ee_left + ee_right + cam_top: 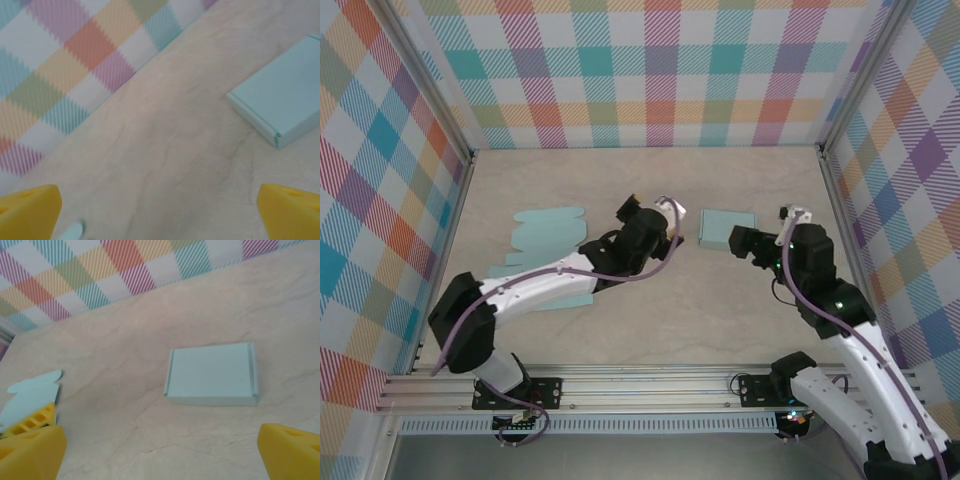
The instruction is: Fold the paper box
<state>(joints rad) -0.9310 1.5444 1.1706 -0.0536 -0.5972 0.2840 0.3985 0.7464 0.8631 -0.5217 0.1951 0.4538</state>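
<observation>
Lying folded on the table [720, 320] is the paper box [720, 222].

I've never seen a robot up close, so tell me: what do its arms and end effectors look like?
Both the left arm and right arm have white links joined by black joints, with a purple cable running along each. The end effector fingers are bright yellow wedges.
</observation>
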